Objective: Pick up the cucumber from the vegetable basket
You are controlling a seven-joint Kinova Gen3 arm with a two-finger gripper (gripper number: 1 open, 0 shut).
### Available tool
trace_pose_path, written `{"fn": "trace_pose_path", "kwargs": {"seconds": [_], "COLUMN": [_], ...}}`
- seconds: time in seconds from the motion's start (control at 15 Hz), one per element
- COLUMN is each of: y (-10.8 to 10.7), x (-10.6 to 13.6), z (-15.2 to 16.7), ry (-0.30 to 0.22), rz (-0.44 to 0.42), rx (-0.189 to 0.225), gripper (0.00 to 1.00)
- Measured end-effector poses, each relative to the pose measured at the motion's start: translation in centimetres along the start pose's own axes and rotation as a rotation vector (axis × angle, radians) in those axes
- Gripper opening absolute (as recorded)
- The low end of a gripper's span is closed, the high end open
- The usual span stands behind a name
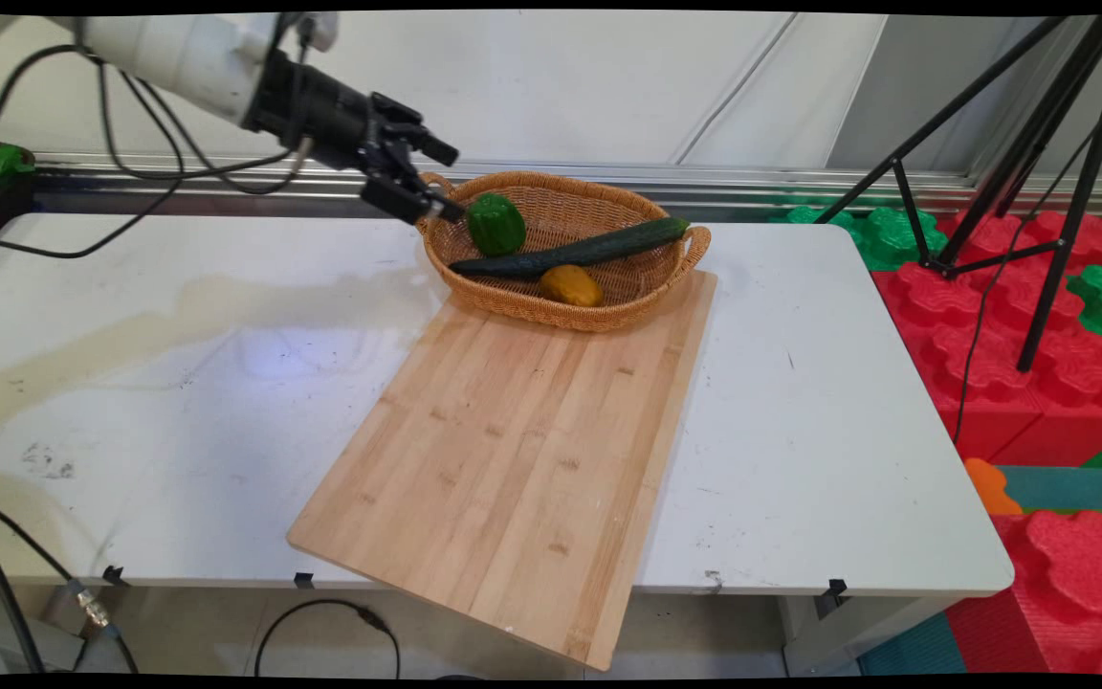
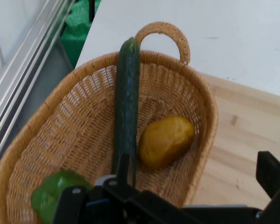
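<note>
Up top left of centre, gripper (image 1: pixel 434 182) fingers spread apart, beside green pepper (image 1: pixel 496 224) in basket (image 1: pixel 608 311); cucumber (image 1: pixel 575 253), mango (image 1: pixel 571 285) alongside.

No readable text, label, brand, number or sign in either view. My arm's visible white link shows no lettering from here. Basket (image 1: pixel 565 251), cutting board (image 1: pixel 513 450) and bench (image 1: pixel 178 383) carry no markings I can read. The foam blocks (image 1: pixel 1020 316) to the side are plain red and green, unprinted as far as I can tell.
</note>
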Motion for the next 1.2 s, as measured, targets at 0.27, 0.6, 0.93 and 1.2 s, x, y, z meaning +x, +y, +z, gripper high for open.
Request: {"fn": "trace_pose_path", "kwargs": {"seconds": [0.27, 0.6, 0.93, 1.2], "y": [-0.5, -1.3, -2.5, -3.3], "x": [1.4, 2.7, 2.9, 2.8], "z": [3.6, 8.3, 13.1, 15.8], "ry": [-0.004, -0.032, -0.086, -0.114], "rz": [0.007, 0.012, 0.011, 0.006], "rx": [0.001, 0.002, 0.0, -0.003], "gripper": [1.0, 1.0, 1.0, 1.0]}}
